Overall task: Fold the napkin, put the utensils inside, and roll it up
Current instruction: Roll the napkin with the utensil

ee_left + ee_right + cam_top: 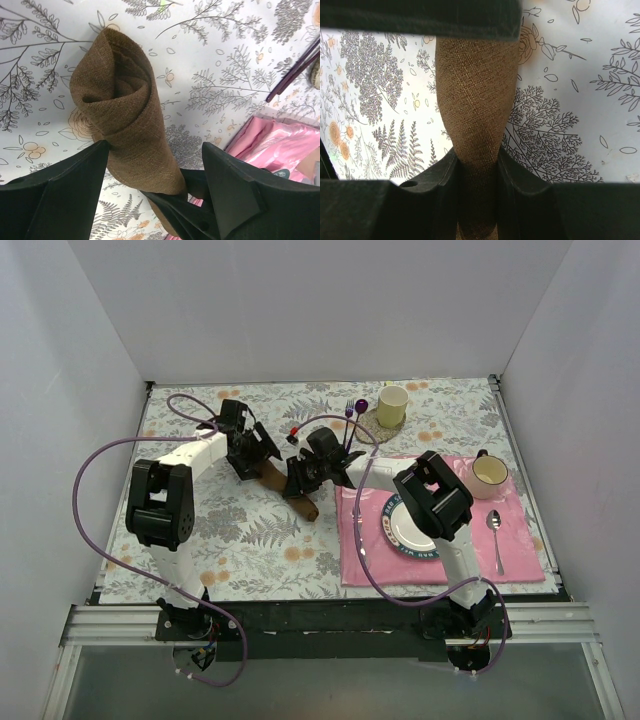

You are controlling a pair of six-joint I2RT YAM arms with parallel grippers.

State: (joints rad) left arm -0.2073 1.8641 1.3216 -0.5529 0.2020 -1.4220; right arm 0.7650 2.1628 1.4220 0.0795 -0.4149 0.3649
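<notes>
The napkin [272, 476] is a dark brown cloth rolled into a tube, lying slantwise on the floral tablecloth at centre. My right gripper [476, 160] is shut on one end of the napkin [475, 95], its fingers [175, 212] showing under the roll in the left wrist view. My left gripper [155, 146] is open and straddles the napkin [125, 115] near the other end: one finger rests against the cloth and the other stands well apart. Whether anything lies inside the roll is hidden. A purple fork [350, 408] and a second purple utensil [361, 406] are at the back.
A pink placemat [520, 550] on the right holds a plate [400, 532] partly under the right arm, a mug [489, 473] and a silver spoon [495, 535]. A yellow cup [392, 403] stands on a coaster at the back. White walls enclose the table.
</notes>
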